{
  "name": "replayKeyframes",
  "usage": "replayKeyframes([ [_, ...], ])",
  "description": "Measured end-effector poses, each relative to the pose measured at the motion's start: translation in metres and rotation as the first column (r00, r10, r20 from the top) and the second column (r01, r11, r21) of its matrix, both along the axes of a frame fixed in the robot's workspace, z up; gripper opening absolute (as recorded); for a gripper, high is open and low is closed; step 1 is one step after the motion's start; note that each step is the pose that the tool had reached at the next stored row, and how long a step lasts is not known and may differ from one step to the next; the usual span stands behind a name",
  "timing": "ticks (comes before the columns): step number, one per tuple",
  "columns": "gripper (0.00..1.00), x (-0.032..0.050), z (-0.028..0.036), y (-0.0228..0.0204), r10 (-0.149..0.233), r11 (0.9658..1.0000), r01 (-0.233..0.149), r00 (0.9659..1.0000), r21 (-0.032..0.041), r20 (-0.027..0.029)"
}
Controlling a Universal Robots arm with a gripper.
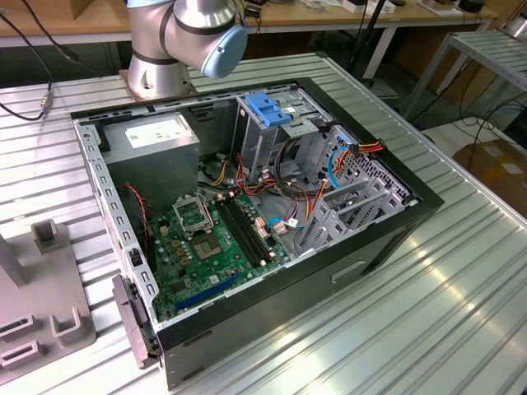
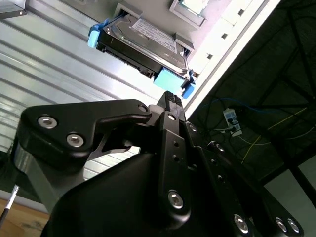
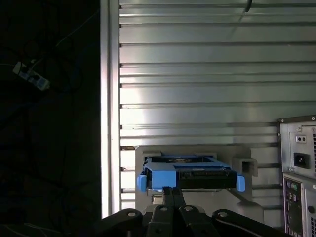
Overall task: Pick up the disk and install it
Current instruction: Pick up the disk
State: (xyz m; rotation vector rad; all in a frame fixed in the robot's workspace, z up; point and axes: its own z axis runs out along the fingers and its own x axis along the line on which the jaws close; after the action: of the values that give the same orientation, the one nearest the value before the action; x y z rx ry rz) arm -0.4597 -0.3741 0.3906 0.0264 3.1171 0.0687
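Disk [image 3: 197,177], grey metal in its bright blue carrier rail, stands upright in a pale grey holder [image 3: 192,149] on the slatted metal table [image 1: 461,288], close to the table's edge.

Much of that table is taken up by an open computer case [image 1: 387,239], lying on its side with its inside showing. The arm [image 1: 185,37] rises from its base behind the case. Inside the case are a grey power supply [image 1: 156,136], a green motherboard [image 1: 210,239] and a tall metal drive cage [image 1: 268,136] topped with a blue latch [image 1: 268,107]. Bundles of red, orange and blue cables [image 1: 346,156] run beside the cage. A grey fixture [image 1: 41,321] sits on the table at the exterior view's left.

In the first wrist view the case's rear panel [image 3: 298,173] stands near the holder but apart from it.

In both wrist views the gripper [image 2: 170,96] points at the disk's blue end. Its black fingers [image 3: 169,193] are pressed together with nothing between them. The tips sit just beside the carrier's blue tab [image 2: 168,79]; whether they touch it cannot be told. Beyond the table edge, a power strip [image 3: 29,76] lies on the dark floor.
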Motion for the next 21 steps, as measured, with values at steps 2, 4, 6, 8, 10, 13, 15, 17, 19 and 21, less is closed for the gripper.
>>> replayKeyframes([
  [2, 0.10, 0.0000, 0.0000, 0.0000, 0.020, 0.9998, -0.020, 0.9998, 0.0000, 0.0000],
  [4, 0.10, 0.0000, 0.0000, 0.0000, 0.040, 0.9992, -0.040, 0.9992, 0.0000, 0.0000],
  [6, 0.10, 0.0000, 0.0000, 0.0000, 0.058, 0.9983, -0.058, 0.9983, 0.0000, 0.0000],
  [8, 0.10, 0.0000, 0.0000, 0.0000, 0.080, 0.9968, -0.080, 0.9968, 0.0000, 0.0000],
  [10, 0.10, 0.0000, 0.0000, 0.0000, 0.095, 0.9955, -0.095, 0.9955, 0.0000, 0.0000],
  [13, 0.10, 0.0000, 0.0000, 0.0000, 0.134, 0.9910, -0.134, 0.9910, 0.0000, 0.0000],
  [15, 0.10, 0.0000, 0.0000, 0.0000, 0.166, 0.9861, -0.166, 0.9861, 0.0000, 0.0000],
  [17, 0.10, 0.0000, 0.0000, 0.0000, 0.193, 0.9811, -0.193, 0.9811, 0.0000, 0.0000],
  [19, 0.10, 0.0000, 0.0000, 0.0000, 0.225, 0.9744, -0.225, 0.9744, 0.0000, 0.0000],
  [21, 0.10, 0.0000, 0.0000, 0.0000, 0.254, 0.9671, -0.254, 0.9671, 0.0000, 0.0000],
])
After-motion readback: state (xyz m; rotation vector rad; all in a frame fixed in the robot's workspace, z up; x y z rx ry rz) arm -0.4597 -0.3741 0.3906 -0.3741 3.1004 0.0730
